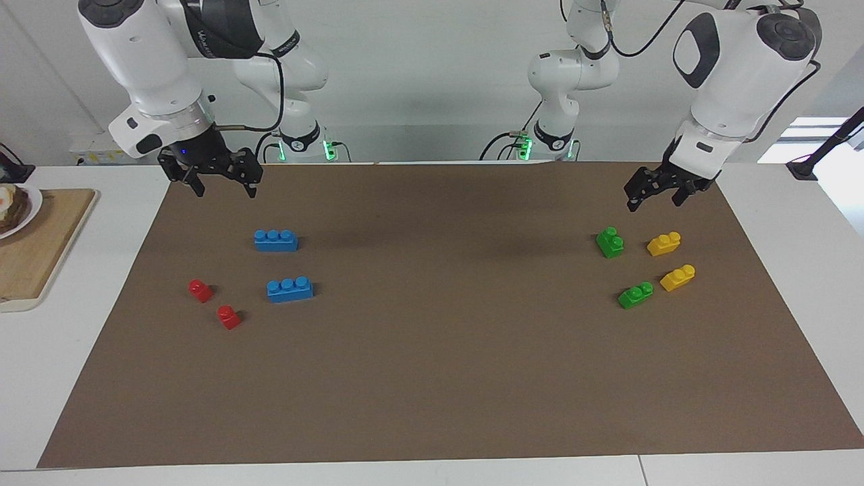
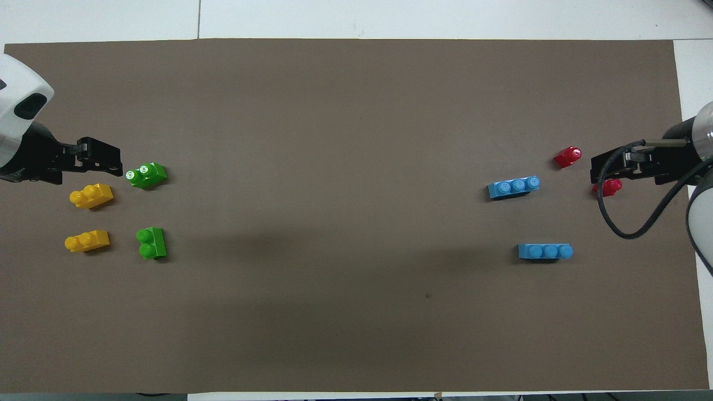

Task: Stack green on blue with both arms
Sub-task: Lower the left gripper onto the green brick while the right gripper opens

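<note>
Right hand (image 1: 217, 182) hung empty with fingers spread above the brown mat (image 1: 432, 378) on the counter (image 1: 40, 378), at the right arm's end, well in from the mat's robot-side edge. Two red bricks (image 1: 200, 290) (image 1: 229, 316) lay nearby on the mat, then two blue bricks: one (image 1: 275, 240) nearer the robots, the other (image 1: 289, 289) farther, apart, studs up. The mat's middle was bare. At the left arm's end lay two green bricks, one (image 1: 610, 242) nearer the robots, one (image 1: 635, 295) farther, each with a yellow brick (image 1: 663, 244) (image 1: 678, 277) beside it. Left hand (image 1: 657, 194) hovered open and empty above the mat near the farther green brick.
</note>
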You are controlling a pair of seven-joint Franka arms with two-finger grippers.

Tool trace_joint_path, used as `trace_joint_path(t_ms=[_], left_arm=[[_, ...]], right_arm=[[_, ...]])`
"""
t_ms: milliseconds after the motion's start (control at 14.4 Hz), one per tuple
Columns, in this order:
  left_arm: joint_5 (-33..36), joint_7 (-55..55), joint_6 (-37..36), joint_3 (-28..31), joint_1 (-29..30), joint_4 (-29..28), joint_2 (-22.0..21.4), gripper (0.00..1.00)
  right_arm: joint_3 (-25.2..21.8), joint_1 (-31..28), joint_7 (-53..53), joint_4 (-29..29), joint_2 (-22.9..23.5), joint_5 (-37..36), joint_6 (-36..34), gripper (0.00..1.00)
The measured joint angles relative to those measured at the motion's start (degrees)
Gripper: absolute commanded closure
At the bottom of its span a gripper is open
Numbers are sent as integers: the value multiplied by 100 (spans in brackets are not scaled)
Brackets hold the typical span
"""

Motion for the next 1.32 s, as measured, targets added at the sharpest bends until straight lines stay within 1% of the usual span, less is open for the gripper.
trace_joint_path(t_ms=[416, 554, 693, 900, 1039, 1108, 1316], left_arm=[[1, 123, 2, 17, 6, -19, 0, 0], [5, 293, 81, 40, 16, -123, -10, 0], [9, 400, 346, 55, 151, -470, -88, 0], [9, 504, 760, 77, 424, -1089, -315, 0], [9, 522, 923, 88, 467, -1410, -458, 0], [9, 522, 1020, 86, 467, -1594, -532, 0], [9, 513, 1309, 89, 535, -2147, -703, 0]], right_arm=[[-4, -5, 1, 0, 0, 0, 0, 0], [-3, -2, 1, 0, 0, 0, 0, 0], [-5, -5, 20, 0, -1, 0, 0, 0], [-7, -6, 129, 0, -2, 0, 0, 0], [-8, -7, 266, 0, -2, 0, 0, 0], [-12, -10, 511, -1, -2, 0, 0, 0], [-16, -19, 1743, -8, -2, 12, 28, 0]])
